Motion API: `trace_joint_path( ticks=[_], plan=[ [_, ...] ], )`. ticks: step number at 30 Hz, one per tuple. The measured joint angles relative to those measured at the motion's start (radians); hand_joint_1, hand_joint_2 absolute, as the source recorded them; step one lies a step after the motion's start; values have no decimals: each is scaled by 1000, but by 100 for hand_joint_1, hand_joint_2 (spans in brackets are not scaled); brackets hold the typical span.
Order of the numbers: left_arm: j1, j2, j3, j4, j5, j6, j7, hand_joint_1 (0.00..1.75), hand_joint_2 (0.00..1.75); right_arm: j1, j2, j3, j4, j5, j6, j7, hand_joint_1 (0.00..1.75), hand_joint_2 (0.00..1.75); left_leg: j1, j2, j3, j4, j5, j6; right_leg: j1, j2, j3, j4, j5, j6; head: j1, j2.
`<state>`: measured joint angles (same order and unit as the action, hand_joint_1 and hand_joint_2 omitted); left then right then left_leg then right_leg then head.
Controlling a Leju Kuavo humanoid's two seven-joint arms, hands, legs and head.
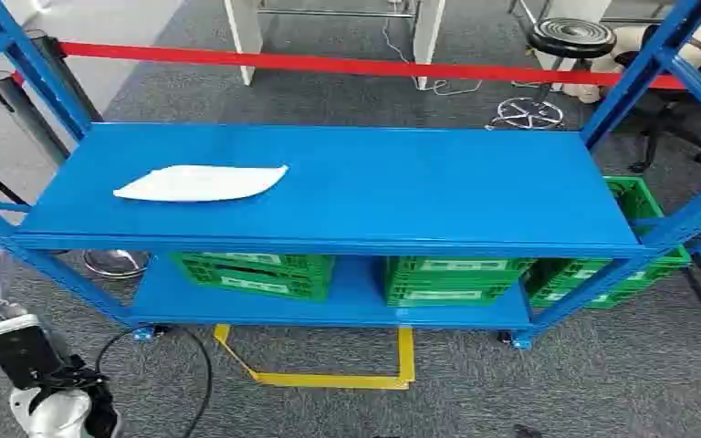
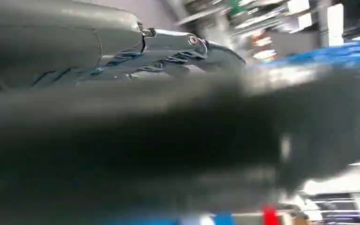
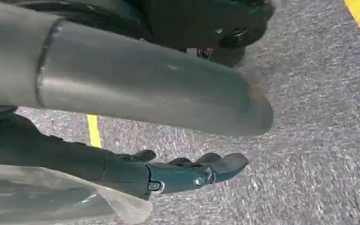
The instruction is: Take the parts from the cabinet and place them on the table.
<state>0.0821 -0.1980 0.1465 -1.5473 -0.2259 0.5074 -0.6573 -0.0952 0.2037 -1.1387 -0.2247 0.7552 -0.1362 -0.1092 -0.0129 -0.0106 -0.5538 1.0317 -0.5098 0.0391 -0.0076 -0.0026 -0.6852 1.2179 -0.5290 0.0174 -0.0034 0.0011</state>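
Flat, leaf-shaped white part (image 1: 199,183) lies on smooth blue shelf (image 1: 420,192).

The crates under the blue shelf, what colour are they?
Green crates, seen best in the head view.

head view looks down on blue shelf (image 1: 347,182); wrist views close.

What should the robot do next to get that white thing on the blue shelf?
Probably lift the left hand up toward the white part. It hangs low beside the blue shelf, apart from the part, which lies flat on the robot's left side. The right hand hangs over the floor, holding nothing.
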Motion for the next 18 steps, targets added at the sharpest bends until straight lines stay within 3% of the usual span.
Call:
trace_joint_path(
  ticks=[1, 2, 3, 4, 6, 8, 9, 12, 13, 14, 15, 17, 18],
  plan=[
    [0, 0, -13, -17, -25, 15, -2, 0, 0, 0, 1, -1, 0, 4, 0, 2, 0, 0, -3, 0, 8, 0, -4, 0, 7, 1, 40, -87, 45, -11, 0, 0],
    [1, 0, -26, -34, -50, 28, -6, 0, 0, 0, 2, -2, 0, 8, 1, 5, 0, 0, -3, 1, 14, -1, -10, 0, 16, 2, 71, -154, 58, -26, 0, 0],
    [0, 1, -45, -53, -79, 44, -12, 0, 0, -2, 3, -7, 1, 12, 2, 7, 0, 0, -7, 1, 12, 0, -14, -6, 17, 1, 84, -170, 37, -32, -5, 0],
    [4, 1, -58, -73, -107, 59, -15, 0, 0, -6, 7, -8, 2, 18, 2, 8, 0, 0, -2, -1, 10, 2, -16, -11, 19, 0, 104, -187, 28, -25, -4, 0],
    [13, -2, -84, -113, -161, 82, -18, 0, 0, -5, 10, -9, 4, 28, 6, 16, 0, 0, 2, 1, 14, -4, -20, -18, 23, 1, 104, -192, 24, -28, -6, 0],
    [16, -3, -103, -162, -208, 105, -22, 0, 0, -3, 15, -11, 5, 39, 12, 22, 0, 0, -1, 2, 28, 3, -30, -29, 10, 0, 136, -216, 24, -27, -5, 1],
    [15, -6, -114, -186, -240, 117, -28, 0, 0, -4, 15, -11, 5, 44, 15, 22, 0, 0, 0, 3, 12, 45, -38, -39, 5, -1, 154, -223, 16, -33, -15, 0],
    [31, -8, -134, -242, -312, 147, -33, 0, 0, -8, 16, -11, 10, 63, 32, 34, 0, 0, 16, 3, -138, 281, -104, -60, -2, -1, 193, -226, -17, -31, -14, 0],
    [36, -9, -141, -260, -336, 157, -34, 0, 0, -6, 16, -11, 11, 69, 38, 38, 0, 0, 19, 3, -173, 312, -94, -64, -4, -1, 208, -226, -30, -27, -15, 0],
    [40, -11, -148, -277, -362, 168, -36, 0, 0, -3, 16, -11, 12, 77, 45, 43, 0, 0, 22, 3, -185, 299, -55, -67, -7, 0, 228, -226, -45, -22, -15, 0],
    [42, -13, -152, -292, -387, 175, -37, 0, 0, -3, 16, -11, 13, 83, 49, 44, 0, 0, 24, 3, -178, 246, 2, -70, -11, 0, 243, -226, -59, -19, -14, 0],
    [45, -16, -159, -317, -412, 185, -39, 0, 0, -4, 21, -11, 13, 90, 55, 48, 0, 0, 27, 6, -136, 73, 137, -73, -20, 1, 278, -226, -94, -9, -14, 0],
    [46, -16, -161, -322, -414, 188, -39, 0, 0, -6, 21, -11, 13, 91, 56, 49, 0, 0, 15, 9, -131, 88, 113, -73, -15, 1, 288, -233, -107, 3, -16, 0]
  ],
)
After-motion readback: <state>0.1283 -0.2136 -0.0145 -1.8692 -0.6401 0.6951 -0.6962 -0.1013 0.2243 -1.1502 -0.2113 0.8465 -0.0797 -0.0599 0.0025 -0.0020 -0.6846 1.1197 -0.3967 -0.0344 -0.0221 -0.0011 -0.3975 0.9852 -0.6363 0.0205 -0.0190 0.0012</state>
